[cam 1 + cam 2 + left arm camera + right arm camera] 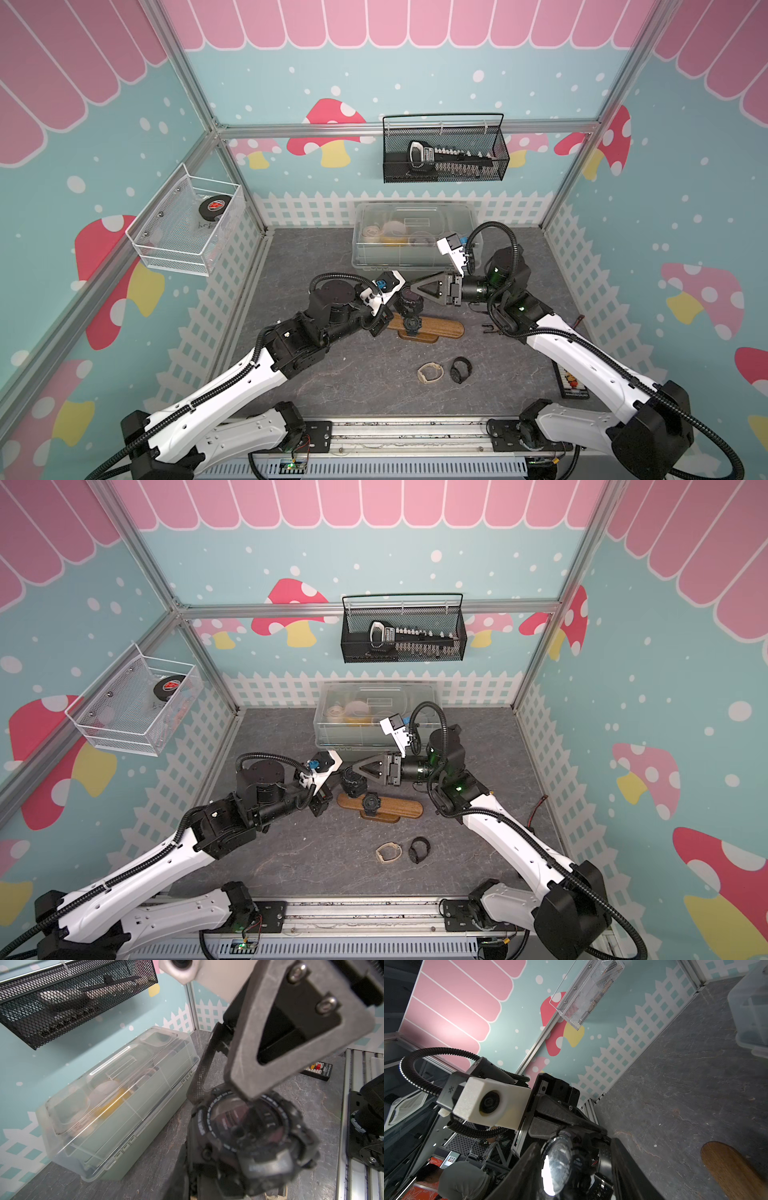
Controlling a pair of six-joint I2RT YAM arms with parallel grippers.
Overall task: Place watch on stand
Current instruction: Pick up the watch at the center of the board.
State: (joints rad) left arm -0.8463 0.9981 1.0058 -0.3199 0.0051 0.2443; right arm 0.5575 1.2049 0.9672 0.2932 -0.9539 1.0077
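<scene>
A black watch (409, 297) (353, 781) hangs just above the left end of the stand (442, 328) (401, 808), a long brown wooden bar on an oval base. My left gripper (392, 311) (199, 1180) is shut on the watch's strap; its fingertips are blurred and mostly hidden. My right gripper (411, 291) (573, 1147) reaches in from the right with its jaws open on either side of the watch case (560, 1163). One finger (249, 1076) lies against the glass (245, 1126), and a gap shows at the other. A second black watch (411, 323) is wrapped round the bar.
A clear lidded plastic box (415, 237) stands just behind the grippers. A beige watch (430, 372) and a black watch (461, 370) lie on the table in front of the stand. A dark flat device (575, 384) lies at the right. Two wall baskets (444, 149) (187, 220) hang above.
</scene>
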